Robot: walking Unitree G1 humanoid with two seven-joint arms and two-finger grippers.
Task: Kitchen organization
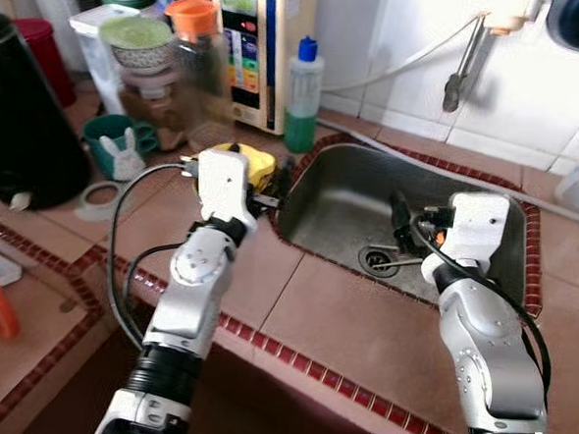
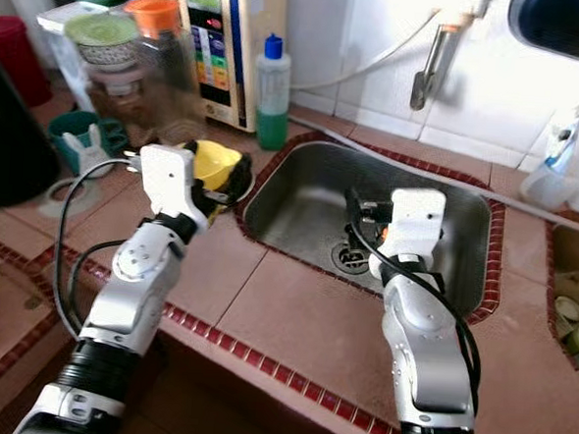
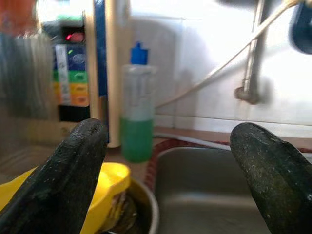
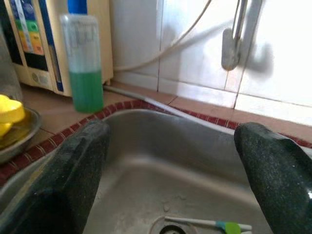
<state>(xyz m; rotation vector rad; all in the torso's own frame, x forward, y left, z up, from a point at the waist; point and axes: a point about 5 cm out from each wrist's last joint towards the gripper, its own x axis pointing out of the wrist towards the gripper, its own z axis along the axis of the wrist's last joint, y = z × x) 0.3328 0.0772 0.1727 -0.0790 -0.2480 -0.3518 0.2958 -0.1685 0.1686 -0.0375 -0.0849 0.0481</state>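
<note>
Both silver arms reach forward from the robot's chest over the tiled table. The left end effector [image 1: 272,188] hovers at the left rim of the steel sink [image 1: 345,196], its two black fingers [image 3: 63,183] spread wide and holding nothing. The right end effector [image 1: 404,224] hangs over the sink basin, its fingers likewise parted and empty.

Just under the left end effector sits a metal bowl [image 3: 144,209] with something yellow [image 3: 109,178] in it, touching the sink's rim. In the basin, beside the drain [image 1: 375,260], lies a slim white utensil with a green tip [image 4: 214,225], possibly a toothbrush.

My judgement is that the robot is at the approach step, with nothing picked up yet. The nearest candidates are the bowl for the left arm and the utensil for the right. The next move calls for lowering one open end effector around its target and closing; the utensil lies flat on steel and looks hard to pinch.

Counted: two sinks, one metal bowl, one utensil in the basin, one bottle of green liquid with a blue cap [image 1: 302,95] by the back wall, one water purifier [image 1: 259,48] beside it, one teal cup [image 1: 112,139] well apart to the left, and one faucet [image 1: 460,75].
</note>
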